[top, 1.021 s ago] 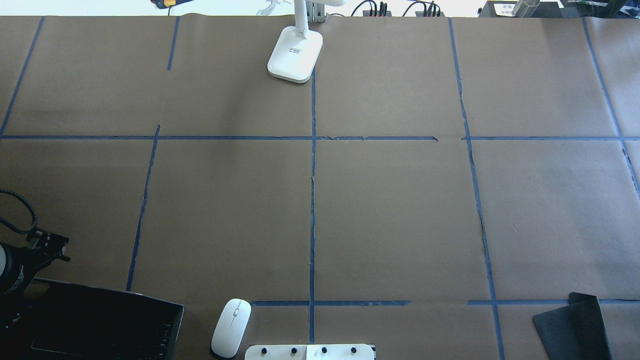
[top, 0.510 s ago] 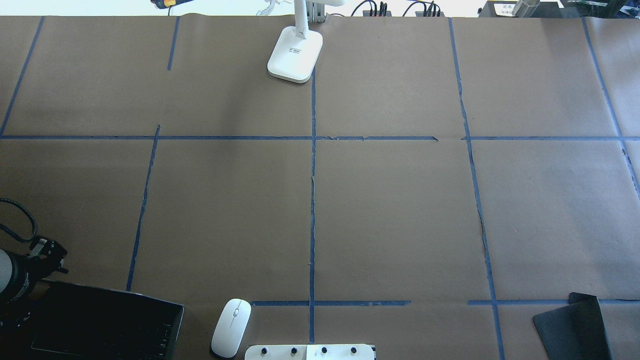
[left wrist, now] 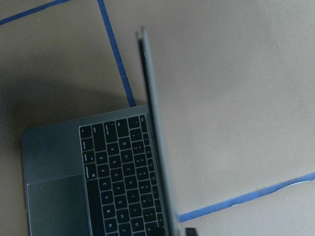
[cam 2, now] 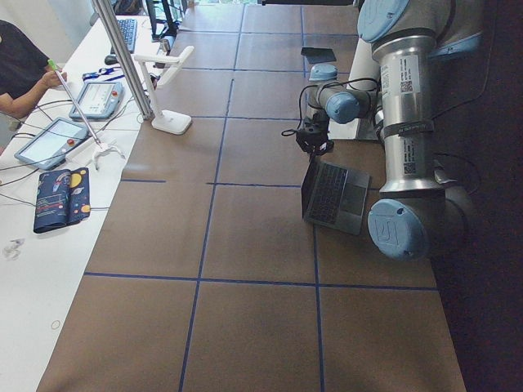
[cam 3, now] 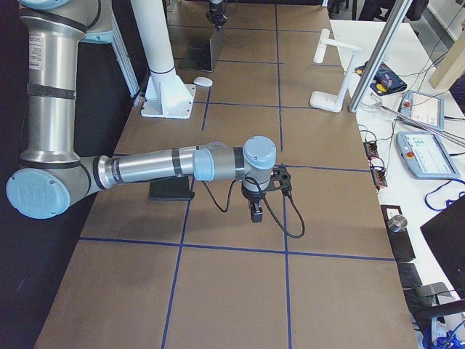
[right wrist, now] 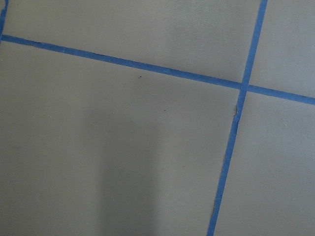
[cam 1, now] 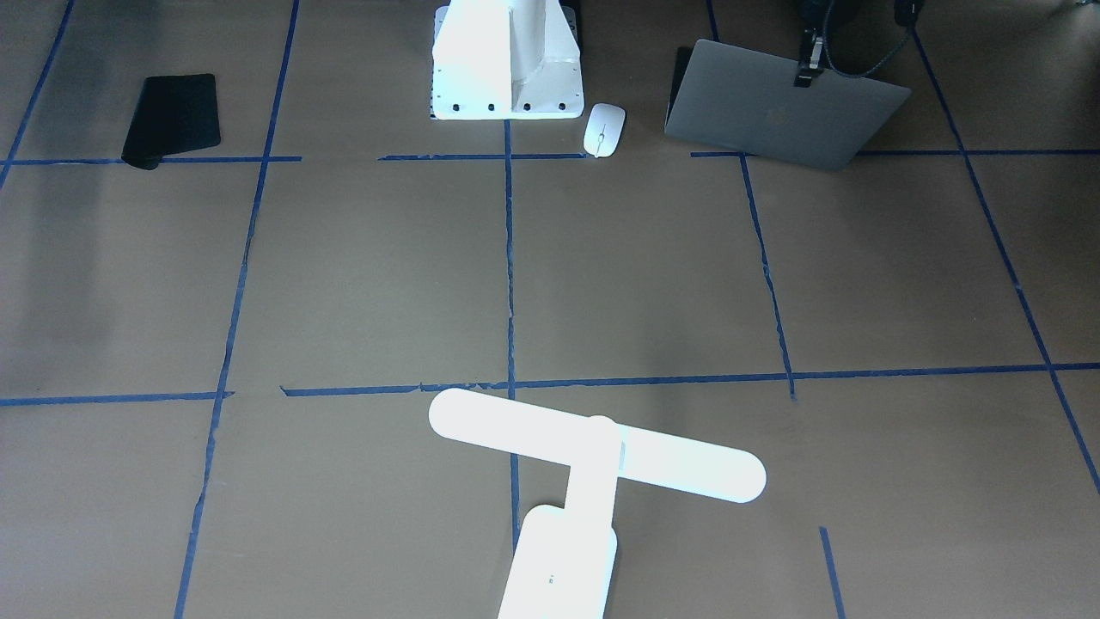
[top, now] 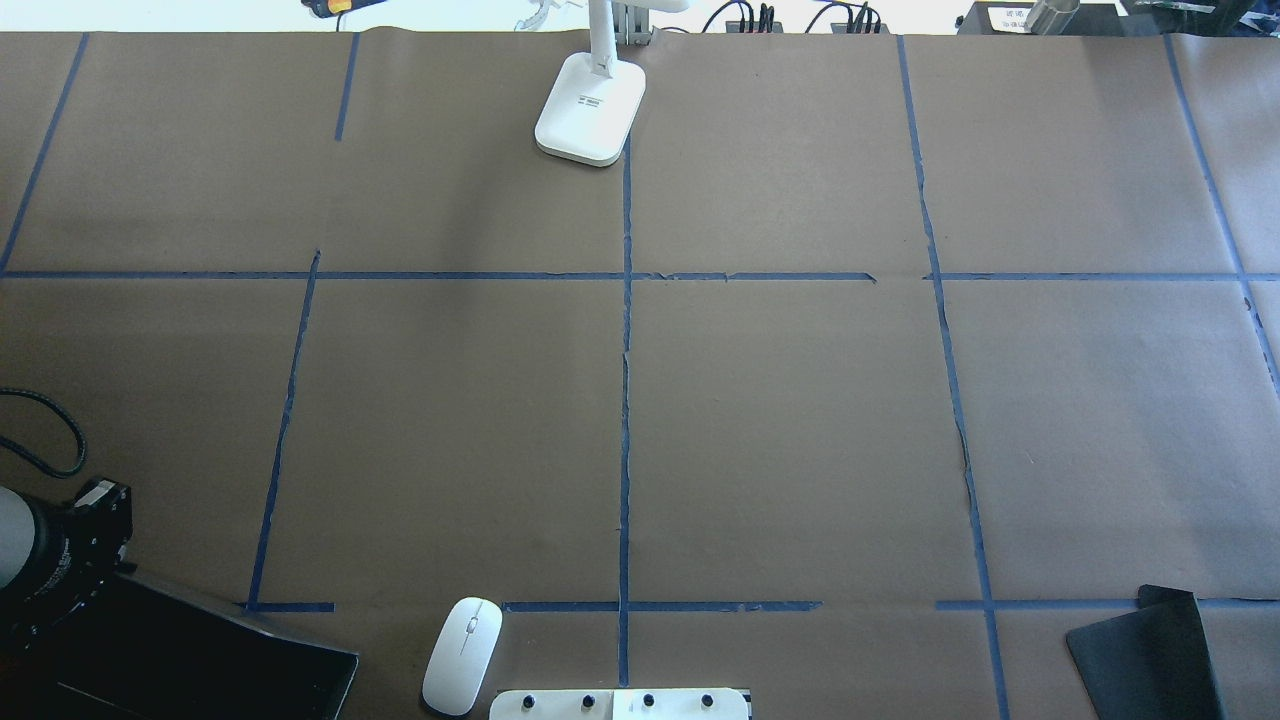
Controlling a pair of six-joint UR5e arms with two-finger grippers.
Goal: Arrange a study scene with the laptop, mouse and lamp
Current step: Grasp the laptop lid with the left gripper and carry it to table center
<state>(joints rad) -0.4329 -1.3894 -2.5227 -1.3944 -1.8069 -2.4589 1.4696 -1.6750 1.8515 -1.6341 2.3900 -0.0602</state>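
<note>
Brown paper tabletop (cam 1: 344, 258), slim grey laptop (cam 1: 782, 107) half open, black keys (left wrist: 123, 167)

Robot lab: tape-gridded table (top: 800, 400), teach pendant (cam 3: 425, 156).

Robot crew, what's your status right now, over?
Left gripper pinching laptop lid's top edge, lid up. Right gripper hanging above table, open or shut unclear. Mouse, lamp standing apart; nothing in the way.

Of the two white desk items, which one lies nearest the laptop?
The mouse, the small oval between the pedestal and the laptop; the lamp stands at the far edge.
</note>
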